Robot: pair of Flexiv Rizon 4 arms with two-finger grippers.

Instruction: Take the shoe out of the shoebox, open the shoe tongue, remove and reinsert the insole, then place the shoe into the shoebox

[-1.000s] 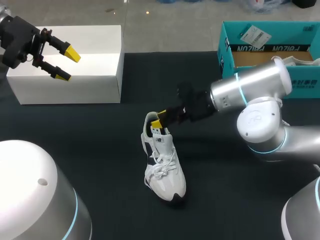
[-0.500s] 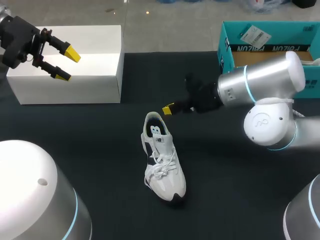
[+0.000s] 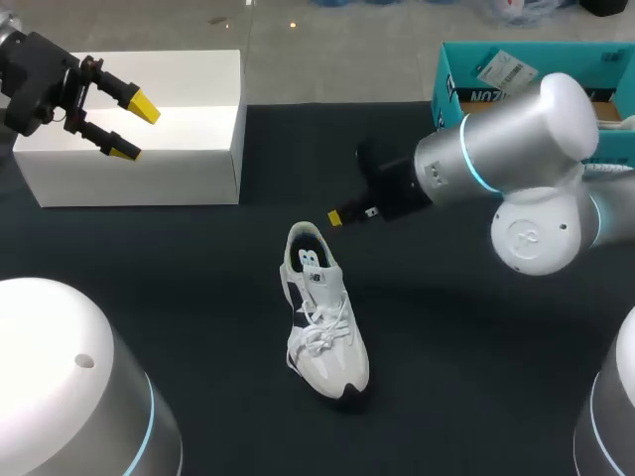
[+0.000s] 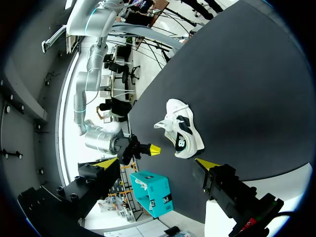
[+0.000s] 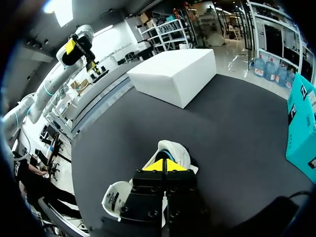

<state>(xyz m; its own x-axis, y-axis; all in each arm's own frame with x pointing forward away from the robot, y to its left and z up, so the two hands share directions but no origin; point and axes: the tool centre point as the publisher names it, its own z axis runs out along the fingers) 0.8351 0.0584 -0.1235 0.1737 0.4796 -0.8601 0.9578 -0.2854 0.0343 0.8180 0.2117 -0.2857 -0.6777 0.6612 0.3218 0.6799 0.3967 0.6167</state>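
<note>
While the right gripper (image 3: 335,217), closed and empty, hung near the heel of the sneaker (image 3: 322,322) and the left gripper (image 3: 132,127) gaped empty, any unbraced nudge risked toppling it.

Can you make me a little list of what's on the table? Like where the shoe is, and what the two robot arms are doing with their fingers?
shoe: white, standing on the black table, out of its box
shoebox: teal, at the far right, partly behind the right arm
white box: far left of the table
left gripper: in the air by the white box, fingers open, holding nothing
right gripper: just past the shoe's heel, not touching it, fingers shut, holding nothing
</note>
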